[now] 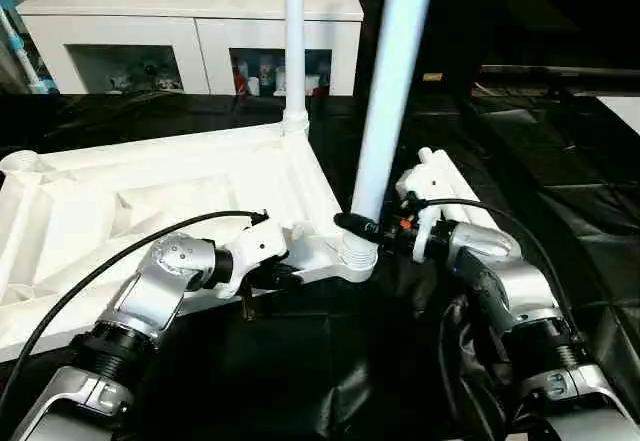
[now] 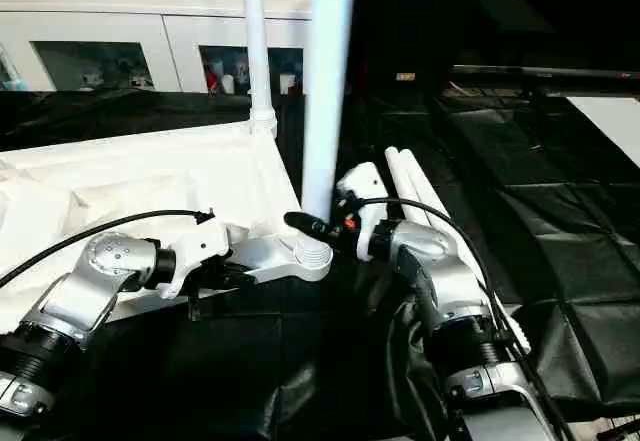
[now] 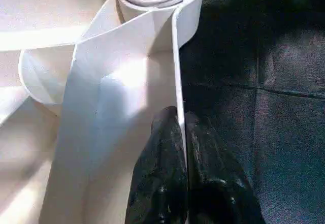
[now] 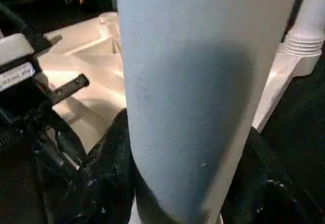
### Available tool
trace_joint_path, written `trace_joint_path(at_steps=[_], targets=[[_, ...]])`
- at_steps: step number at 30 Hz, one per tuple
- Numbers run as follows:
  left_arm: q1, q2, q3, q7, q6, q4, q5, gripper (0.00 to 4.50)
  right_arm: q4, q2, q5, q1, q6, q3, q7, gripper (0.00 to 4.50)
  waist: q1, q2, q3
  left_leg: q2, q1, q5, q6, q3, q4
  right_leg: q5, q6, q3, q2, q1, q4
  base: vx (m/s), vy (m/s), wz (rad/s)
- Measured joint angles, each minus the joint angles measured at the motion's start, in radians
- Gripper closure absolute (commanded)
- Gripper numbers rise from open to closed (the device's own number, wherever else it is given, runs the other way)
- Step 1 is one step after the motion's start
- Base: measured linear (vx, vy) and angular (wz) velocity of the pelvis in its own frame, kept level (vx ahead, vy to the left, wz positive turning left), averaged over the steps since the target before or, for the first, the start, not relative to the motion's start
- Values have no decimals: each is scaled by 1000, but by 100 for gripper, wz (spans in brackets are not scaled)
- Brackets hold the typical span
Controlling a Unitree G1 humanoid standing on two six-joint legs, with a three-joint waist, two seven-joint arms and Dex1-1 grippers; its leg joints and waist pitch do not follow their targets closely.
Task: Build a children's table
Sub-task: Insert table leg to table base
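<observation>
Tabletop [image 1: 150, 201] is laid underside-up on black sheeting [image 1: 560, 191]; its rim is pinched by the left gripper [image 3: 181, 127], while the near-corner leg [image 1: 390, 91] is apparently clasped by the right gripper [image 1: 365, 226].

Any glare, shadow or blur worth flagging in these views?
Left eye view: the near leg is brightly lit, and the black sheet reflects light. Left wrist view: the tabletop rim is sharp, with a bright patch beside it. Right wrist view: the leg is close, soft and shaded.
</observation>
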Motion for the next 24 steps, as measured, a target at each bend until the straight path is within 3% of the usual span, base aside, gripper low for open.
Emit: trace_joint_path(at_steps=[3, 11, 20, 24], targets=[[7, 4, 0, 3, 0, -9, -2, 450, 20, 17, 42, 11, 16, -40, -13, 266, -1, 0, 0, 0, 0, 0, 0, 0, 0, 0, 0, 0, 0, 0, 0, 0, 0, 0], [16, 13, 1, 3, -1, -18, -9, 450, -15, 15, 57, 59, 14, -46, -15, 266, -3, 2, -1, 0, 1, 0, 0, 0, -5, 0, 0, 0, 1, 0, -3, 0, 0, 0], [17, 28, -4, -4, -6, -16, -15, 450, -50, -14, -23, 39, -31, 38, 1, 266, -7, 3, -3, 0, 2, 0, 0, 1, -7, 0, 0, 0, 2, 0, -5, 0, 0, 0], [17, 28, -8, -3, -6, -15, -10, 450, -27, -17, -67, 2, -31, 77, 11, 266, -10, -6, -7, 0, 3, 0, 0, 1, -8, 0, 0, 0, 2, 0, -5, 0, 0, 0]])
